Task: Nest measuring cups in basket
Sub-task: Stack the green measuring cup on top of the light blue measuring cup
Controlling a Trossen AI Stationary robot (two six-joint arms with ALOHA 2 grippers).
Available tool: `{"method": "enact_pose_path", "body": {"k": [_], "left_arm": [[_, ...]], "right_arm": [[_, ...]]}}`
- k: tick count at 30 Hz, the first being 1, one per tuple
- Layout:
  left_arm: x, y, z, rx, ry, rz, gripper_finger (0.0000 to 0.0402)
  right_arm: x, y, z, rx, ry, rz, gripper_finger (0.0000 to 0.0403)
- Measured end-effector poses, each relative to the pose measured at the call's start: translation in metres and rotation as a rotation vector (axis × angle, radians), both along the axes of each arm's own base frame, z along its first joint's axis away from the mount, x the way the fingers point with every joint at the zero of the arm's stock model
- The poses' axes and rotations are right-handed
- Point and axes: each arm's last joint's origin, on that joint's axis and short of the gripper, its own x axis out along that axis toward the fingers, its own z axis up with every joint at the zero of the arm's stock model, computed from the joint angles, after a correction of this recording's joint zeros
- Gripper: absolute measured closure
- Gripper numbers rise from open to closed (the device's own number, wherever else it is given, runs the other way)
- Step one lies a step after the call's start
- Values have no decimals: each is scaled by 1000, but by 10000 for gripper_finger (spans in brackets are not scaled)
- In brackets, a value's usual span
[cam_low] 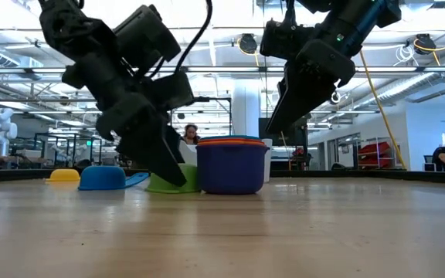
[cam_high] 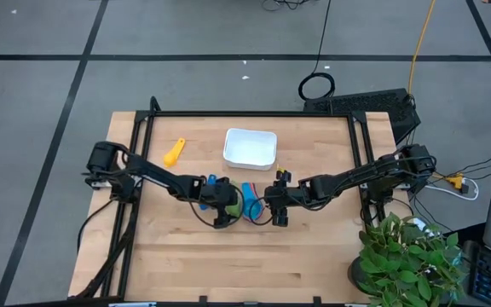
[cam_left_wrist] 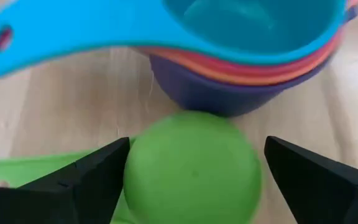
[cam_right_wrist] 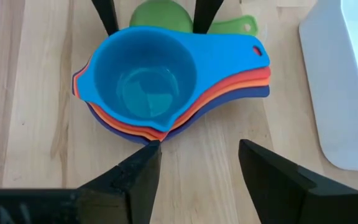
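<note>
Several measuring cups stand nested in one stack (cam_high: 251, 205), navy at the bottom and blue on top (cam_right_wrist: 145, 78), with their handles fanned out. Beside the stack a green cup (cam_left_wrist: 191, 168) lies bowl-down on the table. My left gripper (cam_left_wrist: 197, 142) is open, slanting down, with one finger on each side of the green bowl. My right gripper (cam_right_wrist: 199, 144) is open well above the table on the stack's other side, holding nothing. A yellow cup (cam_high: 174, 152) and another blue cup (cam_low: 103, 177) lie apart. The white basket (cam_high: 250, 147) stands behind them. My left gripper has one fingertip (cam_left_wrist: 120, 152) right at the edge of the green cup's upturned bowl (cam_left_wrist: 142, 168); I cannot tell whether it touches. The other finger (cam_left_wrist: 291, 162) stands clear of the bowl. The cup rests rim-down on the table.
A black frame (cam_high: 254, 113) runs along the table's far and side edges. A potted plant (cam_high: 407, 256) stands at the near right corner. Bare wood lies between the cups and the near edge.
</note>
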Motion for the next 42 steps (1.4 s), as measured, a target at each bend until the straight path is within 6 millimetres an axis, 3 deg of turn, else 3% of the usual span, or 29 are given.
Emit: {"method": "enact_pose_path", "body": {"k": [7,17,23,32,37,42], "left_arm": [[2,3,-4,-16,7,50,116],[-17,6,9,15,132,90,117],[-31,5,39,51,107,113,117],[-45,-10,102,11,-201,39,117],[-51,-24,135,-54,-456,-68,117],[-62,-33,150,-164,-744,-204,117]], "right_arm": [[0,0,0,0,1,0,193],[0,0,0,2,2,2,193],[0,0,0,-1,-4,4,193],[8,2,7,2,-105,21,193],[13,2,12,-24,-176,60,193],[19,3,19,-87,-263,106,193]]}}
